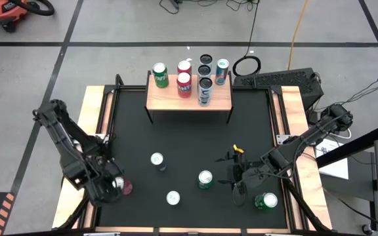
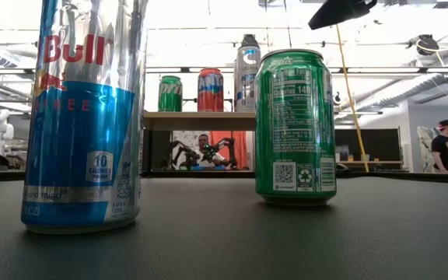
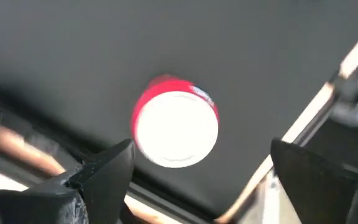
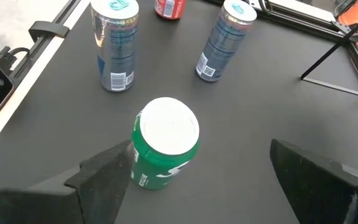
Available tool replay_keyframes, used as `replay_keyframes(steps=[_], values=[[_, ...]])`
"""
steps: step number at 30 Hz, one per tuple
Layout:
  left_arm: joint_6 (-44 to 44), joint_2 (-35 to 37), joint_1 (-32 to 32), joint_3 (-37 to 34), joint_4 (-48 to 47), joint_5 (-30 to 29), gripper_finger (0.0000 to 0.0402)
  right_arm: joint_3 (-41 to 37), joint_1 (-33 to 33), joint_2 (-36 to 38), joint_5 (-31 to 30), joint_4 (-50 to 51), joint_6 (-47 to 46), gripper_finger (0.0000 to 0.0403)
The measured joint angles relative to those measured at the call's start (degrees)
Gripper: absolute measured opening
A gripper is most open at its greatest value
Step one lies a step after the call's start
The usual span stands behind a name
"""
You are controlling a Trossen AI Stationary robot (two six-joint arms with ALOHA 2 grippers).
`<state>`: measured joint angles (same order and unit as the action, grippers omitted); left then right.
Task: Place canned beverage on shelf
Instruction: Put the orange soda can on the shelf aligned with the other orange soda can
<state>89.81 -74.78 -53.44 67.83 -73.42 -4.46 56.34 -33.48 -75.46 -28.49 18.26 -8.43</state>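
- Landmark: the shelf [image 1: 189,97], a small light-wood board on thin black legs at the far edge of the black table [image 1: 189,141].
- Done so far, judged from the layout: seven cans stand on or at the shelf. Among them are a green can [image 1: 160,75] at its left end, two red cans [image 1: 184,80] mid-board and a blue slim can [image 1: 222,71] at the right. Its front-right corner looks bare.
- Left to do: five cans stand on the table, well in front of the shelf. They are a short red can [image 3: 175,122], two silver-blue slim cans [image 1: 157,160], and two green cans, one mid-table [image 1: 205,179] and one at the right [image 1: 266,201].
- Left gripper [image 1: 113,185]: fingers spread wide, empty, directly above the short red can near the table's front-left edge rail.
- Right gripper [image 1: 236,182]: jaws released, holding nothing, front-right of the shelf, facing the mid-table green can.
- Room: open black surface lies between the loose cans and the shelf. The shelf's front edge and legs are the obstacles on approach.
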Motion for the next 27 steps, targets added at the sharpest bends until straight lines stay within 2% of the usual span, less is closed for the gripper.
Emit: replay_keyframes(steps=[3,7,21,27], values=[[-8.79,-4.19,-1.63,0.00,1.51,-0.16,0.0366,0.00,-0.02,0.00,0.00,0.00,-0.09,0.0357],[-13.39,-7.85,-2.35,-0.02,0.74,-0.39,0.0366,0.00,-0.02,0.00,0.00,0.02,-0.57,0.0357],[-13.71,-8.53,-3.20,1.61,-0.32,-0.92,0.0366,0.00,-0.02,0.00,0.00,0.00,-0.76,0.0357],[-14.08,-8.51,-3.24,3.93,-5.01,-5.89,0.0366,0.00,-0.02,0.00,0.00,-0.02,-0.74,0.0357]])
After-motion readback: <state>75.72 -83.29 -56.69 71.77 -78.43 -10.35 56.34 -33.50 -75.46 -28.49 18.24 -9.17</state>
